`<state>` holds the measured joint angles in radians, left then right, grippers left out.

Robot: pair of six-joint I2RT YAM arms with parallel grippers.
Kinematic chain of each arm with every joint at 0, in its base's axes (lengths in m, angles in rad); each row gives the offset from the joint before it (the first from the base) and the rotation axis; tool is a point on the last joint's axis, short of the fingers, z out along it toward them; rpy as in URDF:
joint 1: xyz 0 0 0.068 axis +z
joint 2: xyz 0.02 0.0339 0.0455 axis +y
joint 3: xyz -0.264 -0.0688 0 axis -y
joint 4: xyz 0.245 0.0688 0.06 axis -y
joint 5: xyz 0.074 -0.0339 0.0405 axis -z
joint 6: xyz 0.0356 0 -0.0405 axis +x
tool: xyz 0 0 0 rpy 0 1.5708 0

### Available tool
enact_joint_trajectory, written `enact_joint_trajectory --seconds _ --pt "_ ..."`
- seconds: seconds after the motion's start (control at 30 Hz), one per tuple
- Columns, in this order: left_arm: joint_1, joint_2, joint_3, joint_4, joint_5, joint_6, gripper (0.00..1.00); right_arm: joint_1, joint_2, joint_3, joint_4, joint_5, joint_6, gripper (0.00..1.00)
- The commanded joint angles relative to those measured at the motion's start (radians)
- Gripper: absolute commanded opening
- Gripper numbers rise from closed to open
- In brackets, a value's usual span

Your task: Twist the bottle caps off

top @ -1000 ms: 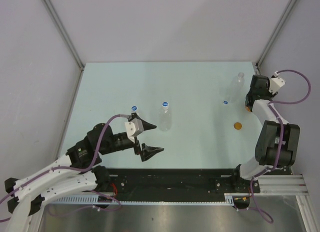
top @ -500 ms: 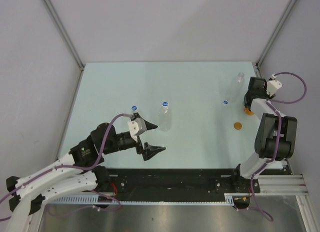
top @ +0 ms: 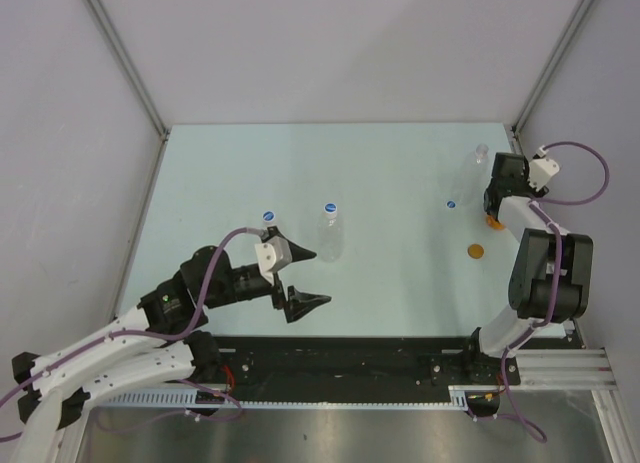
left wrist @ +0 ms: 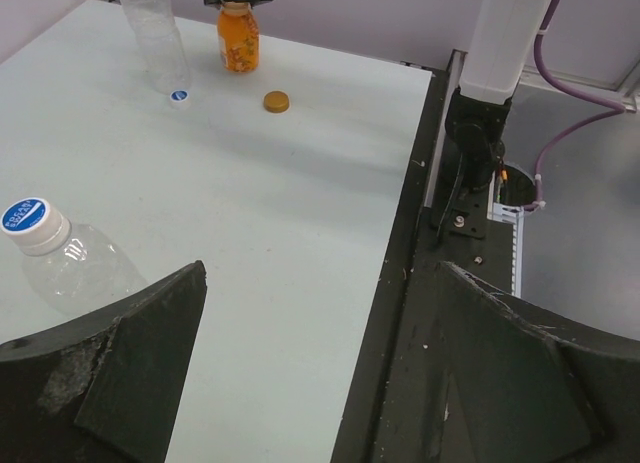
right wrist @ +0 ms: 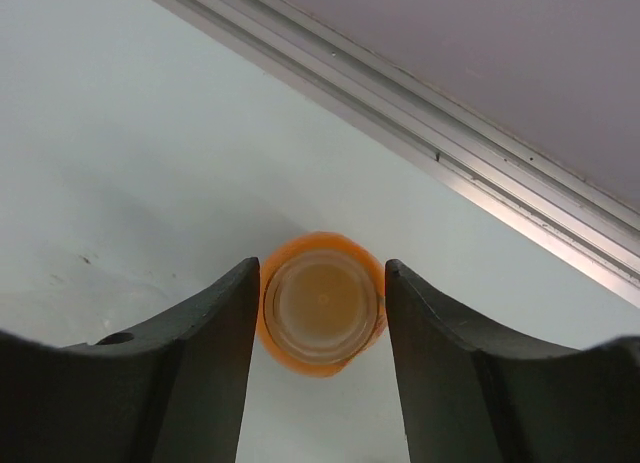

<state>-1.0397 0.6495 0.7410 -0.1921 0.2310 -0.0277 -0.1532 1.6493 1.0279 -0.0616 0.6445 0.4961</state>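
Top external view: the right gripper [top: 494, 205] stands over the orange bottle [right wrist: 321, 303] near the desk's [top: 400, 153] far right corner. Its jaws flank the bottle closely; I cannot tell whether they pinch it. The bottle's mouth is bare. The orange cap [top: 476, 251] lies apart from it, nearer the front edge. An uncapped clear bottle [top: 476, 167] stands just beside the gripper, with a blue cap [top: 451, 204] near its foot. Mid-desk a capped bottle [top: 330, 235] stands upright. The left gripper [top: 318, 275], spread wide and holding nothing, hovers just in front of it. A second capped bottle stands to that bottle's left.
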Motion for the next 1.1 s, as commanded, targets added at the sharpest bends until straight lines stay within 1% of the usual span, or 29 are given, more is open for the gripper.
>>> enact_joint_trajectory --seconds 0.0,0.13,0.33,0.43,0.6,0.67,0.77,0.8,0.9,0.93,0.97,1.03,1.07 --pt "0.0 -0.022 -0.005 0.039 0.03 -0.024 1.0 0.011 -0.068 0.006 -0.026 0.063 0.001 0.6" --pt "0.001 -0.036 -0.009 0.037 0.042 -0.028 1.0 0.012 -0.098 0.006 -0.06 0.072 0.005 0.64" --pt "0.0 -0.05 -0.014 0.037 0.05 -0.031 1.0 0.014 -0.135 0.006 -0.106 0.076 0.021 0.67" --pt "0.0 -0.057 -0.017 0.037 0.05 -0.032 1.0 0.017 -0.186 0.006 -0.145 0.058 0.044 0.68" --pt "0.0 -0.051 -0.006 0.028 0.071 -0.04 1.0 0.047 -0.31 0.008 -0.211 0.057 0.059 0.72" --pt "0.001 -0.048 -0.002 0.03 0.071 -0.049 1.0 0.049 -0.353 0.009 -0.253 0.05 0.071 0.77" --pt "0.001 -0.051 0.001 0.029 0.067 -0.066 1.0 0.072 -0.468 0.017 -0.335 0.044 0.131 0.82" --pt "0.0 -0.051 0.003 0.028 0.054 -0.072 1.0 0.092 -0.55 0.017 -0.352 0.038 0.145 0.82" --pt "0.001 -0.028 0.021 -0.01 -0.07 -0.104 1.0 0.278 -0.678 0.03 -0.408 0.082 0.185 0.89" --pt "0.0 -0.018 0.041 -0.021 -0.15 -0.116 1.0 0.431 -0.747 0.035 -0.418 0.104 0.188 0.99" --pt "0.0 0.016 0.053 -0.065 -0.204 -0.148 1.0 0.514 -0.782 0.035 -0.423 0.133 0.187 1.0" --pt "0.001 0.042 0.089 -0.11 -0.273 -0.179 1.0 0.707 -0.841 0.037 -0.452 0.297 0.173 1.0" --pt "0.0 0.05 0.093 -0.134 -0.323 -0.201 1.0 0.888 -0.852 0.038 -0.47 0.366 0.176 1.0"
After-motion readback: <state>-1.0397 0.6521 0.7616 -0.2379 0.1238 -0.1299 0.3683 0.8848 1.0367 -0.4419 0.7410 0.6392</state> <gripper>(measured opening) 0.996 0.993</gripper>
